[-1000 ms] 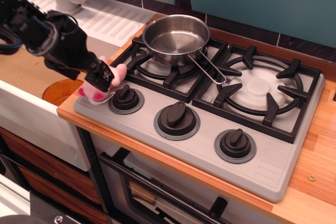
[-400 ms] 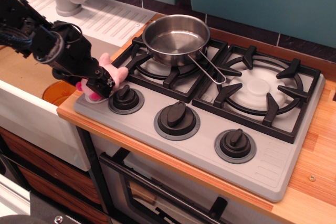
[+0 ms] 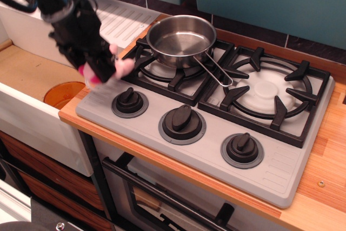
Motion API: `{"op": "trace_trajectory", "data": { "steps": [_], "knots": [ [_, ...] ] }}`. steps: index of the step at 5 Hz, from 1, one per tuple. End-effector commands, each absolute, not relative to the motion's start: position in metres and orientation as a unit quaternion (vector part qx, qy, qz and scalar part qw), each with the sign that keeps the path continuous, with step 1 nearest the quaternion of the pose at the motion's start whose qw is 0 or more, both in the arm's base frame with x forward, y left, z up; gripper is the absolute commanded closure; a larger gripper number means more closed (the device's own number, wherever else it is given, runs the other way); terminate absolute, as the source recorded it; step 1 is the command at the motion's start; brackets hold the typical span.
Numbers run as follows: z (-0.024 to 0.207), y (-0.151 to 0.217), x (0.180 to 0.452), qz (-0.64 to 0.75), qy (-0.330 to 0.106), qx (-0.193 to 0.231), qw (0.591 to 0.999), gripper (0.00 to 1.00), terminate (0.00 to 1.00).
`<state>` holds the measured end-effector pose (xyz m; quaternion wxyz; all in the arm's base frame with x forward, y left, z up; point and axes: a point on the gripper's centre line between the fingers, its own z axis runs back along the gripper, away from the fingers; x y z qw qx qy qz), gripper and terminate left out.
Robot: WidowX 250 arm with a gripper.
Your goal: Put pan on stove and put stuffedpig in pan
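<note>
- While the saucepan [image 3: 181,39] sits on the stove's [image 3: 281,171] upper-left burner, the gripper [image 3: 102,68] has lifted clear of the cooktop edge.
- Stuffed pig [image 3: 120,66] pinched in its jaws, airborne left of the pan; drop-in looks next.

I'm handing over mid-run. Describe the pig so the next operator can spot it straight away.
Find the grey stove and go to its left edge, beside the pan on the left burner. There the black pincer holds the pig just above the stove's corner. It is the only soft, pink thing among metal and black parts.
</note>
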<state>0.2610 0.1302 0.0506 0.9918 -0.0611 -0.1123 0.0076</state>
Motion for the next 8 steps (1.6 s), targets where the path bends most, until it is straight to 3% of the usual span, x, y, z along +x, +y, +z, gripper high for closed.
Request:
{"op": "trace_trajectory", "data": {
  "steps": [1,4,6,7,8],
  "knots": [
    [0.116,0.118,0.274,0.047,-0.101,0.006,0.994,1.0,0.0],
    [0.142,0.079,0.318,0.069,-0.084,0.013,0.994,1.0,0.0],
    [0.138,0.059,0.354,0.061,-0.091,0.023,0.994,1.0,0.0],
    [0.138,0.06,0.357,0.049,-0.101,0.021,0.993,1.0,0.0],
    [0.135,0.062,0.358,0.04,-0.108,0.018,0.993,0.0,0.0]
  ]
}}
